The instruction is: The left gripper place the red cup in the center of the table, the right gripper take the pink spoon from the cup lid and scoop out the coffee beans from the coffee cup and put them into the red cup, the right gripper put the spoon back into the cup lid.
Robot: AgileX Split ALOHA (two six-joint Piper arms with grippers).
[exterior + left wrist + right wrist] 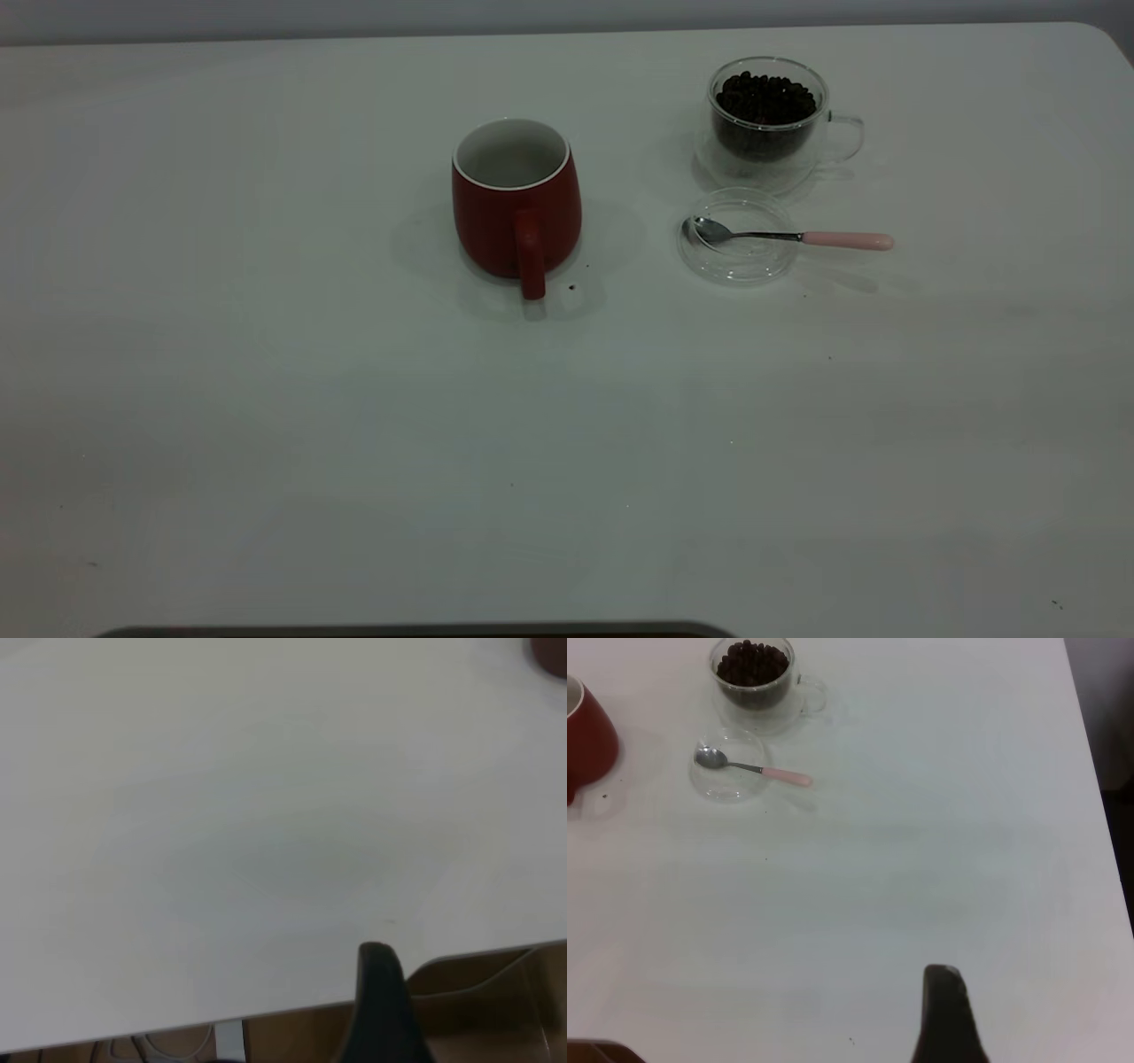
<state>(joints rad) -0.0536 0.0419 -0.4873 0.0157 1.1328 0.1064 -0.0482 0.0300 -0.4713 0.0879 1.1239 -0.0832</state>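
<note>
White tabletop (266,399) fills nearly the whole exterior view, with a grey wall strip along its far edge. Near the middle stands the red cup (516,199), upright, its white inside bare, its handle turned toward the near edge. Well to its right, toward the far edge, sits the coffee cup (769,120), its handle pointing right and the coffee beans (765,97) heaped inside. Just in front of it lies the cup lid (740,237), the two close but whether they touch I cannot tell. The pink spoon (788,236) rests with its metal bowl in the lid and its pink handle reaching out over the rim to the right. Neither arm shows in this view. From the left wrist, the left hand (381,992) shows as one dark finger over the tabletop's edge, far from the things; open or closed, I cannot tell. From the right wrist, the right hand (946,1010) likewise shows one dark finger above bare tabletop, well apart from spoon, lid and cups; its state cannot be told either.
</note>
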